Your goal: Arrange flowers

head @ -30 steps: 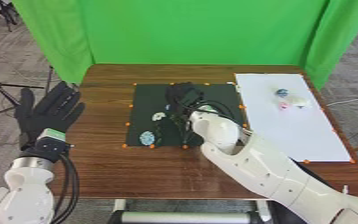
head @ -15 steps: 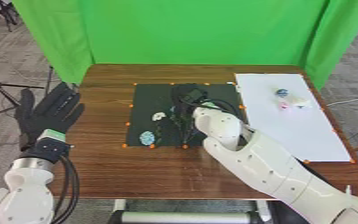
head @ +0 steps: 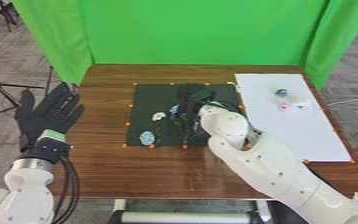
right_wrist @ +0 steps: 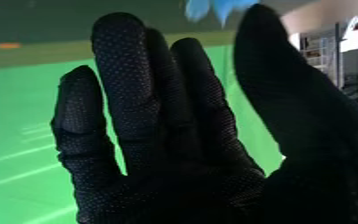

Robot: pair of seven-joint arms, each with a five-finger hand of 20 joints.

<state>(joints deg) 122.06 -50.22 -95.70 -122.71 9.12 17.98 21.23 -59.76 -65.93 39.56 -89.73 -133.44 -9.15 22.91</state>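
Observation:
In the head view my right hand (head: 191, 96) is over the upper right part of the dark mat (head: 144, 95). Its fingers are straight in the right wrist view, the hand (right_wrist: 171, 175) holding nothing, with light-blue petals (right_wrist: 213, 8) beyond the gap between fingers and thumb. On the mat, a blue flower (head: 174, 108) lies beside this hand, a white flower (head: 159, 116) farther left and a light-blue one (head: 147, 137) near the lower left corner. Green stems show between them, partly hidden by the hand. My open left hand (head: 47, 114) is off the table's left side.
A white board (head: 291, 135) covers the table's right side, bearing small blue (head: 282, 93), pink (head: 285, 105) and white (head: 301, 103) blooms. Orange markers edge the mat and board. A green curtain (head: 202, 32) hangs behind the brown table (head: 104, 165).
My right hand has shifted rightward over the mat, uncovering the blue flower and more of the stems. The left hand has stayed still.

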